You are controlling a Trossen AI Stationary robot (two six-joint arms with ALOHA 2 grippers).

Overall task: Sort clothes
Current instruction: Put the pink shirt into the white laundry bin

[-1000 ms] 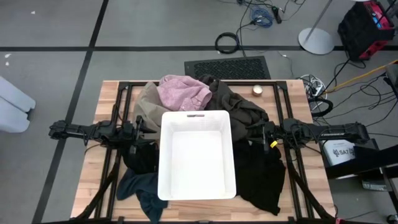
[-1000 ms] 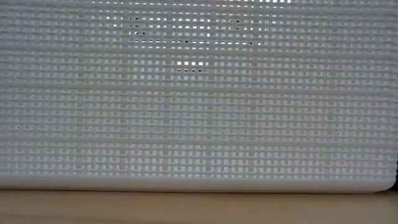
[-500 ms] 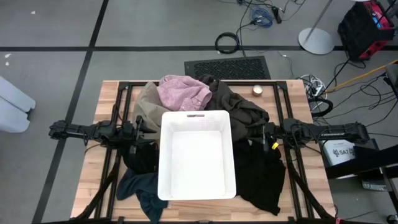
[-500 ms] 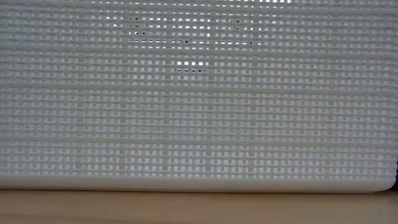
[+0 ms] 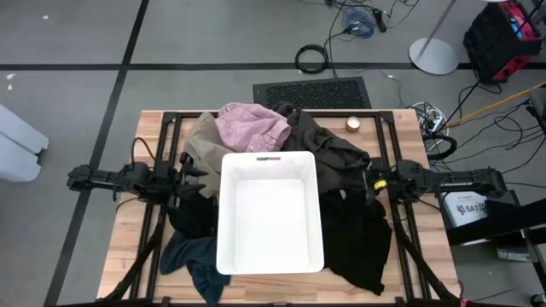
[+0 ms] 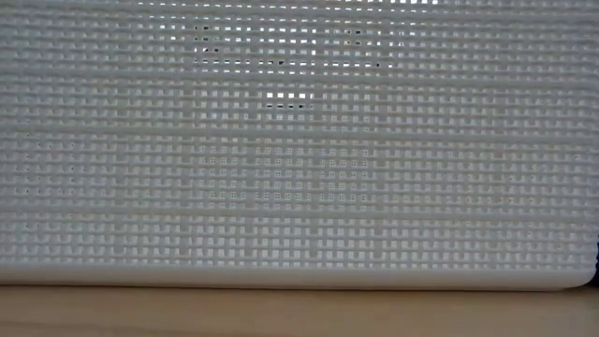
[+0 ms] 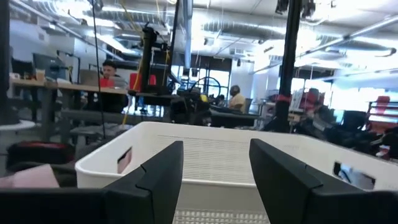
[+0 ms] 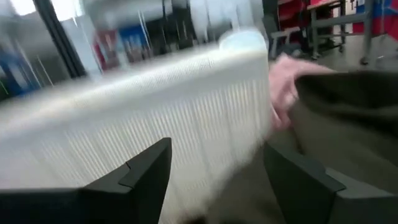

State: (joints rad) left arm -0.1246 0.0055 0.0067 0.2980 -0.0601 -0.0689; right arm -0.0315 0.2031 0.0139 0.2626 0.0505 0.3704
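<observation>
The clothes lie heaped around a white bin (image 5: pixel 271 211) in the middle of the table. A pink garment (image 5: pixel 250 128), a tan-beige one (image 5: pixel 201 143) and an olive-brown one (image 5: pixel 331 147) lie at its far side. One black garment (image 5: pixel 358 243) lies to its right and another (image 5: pixel 194 217) to its left. A teal-blue one (image 5: pixel 194 261) lies at the near left. My left gripper (image 5: pixel 198 175) is open beside the bin's left wall, looking over the rim (image 7: pixel 214 149). My right gripper (image 5: pixel 367 182) is open beside the right wall (image 8: pixel 217 149), over the black and olive-brown cloth.
The bin's mesh wall (image 6: pixel 299 140) fills the low view. A small round object (image 5: pixel 353 123) sits at the table's far right. Black frame rails (image 5: pixel 153 213) run along both sides of the table. People sit in the room beyond (image 7: pixel 111 71).
My left gripper has risen a little beside the bin's left wall. My right gripper has risen a little and is in motion. The clothes and the bin have stayed where they were.
</observation>
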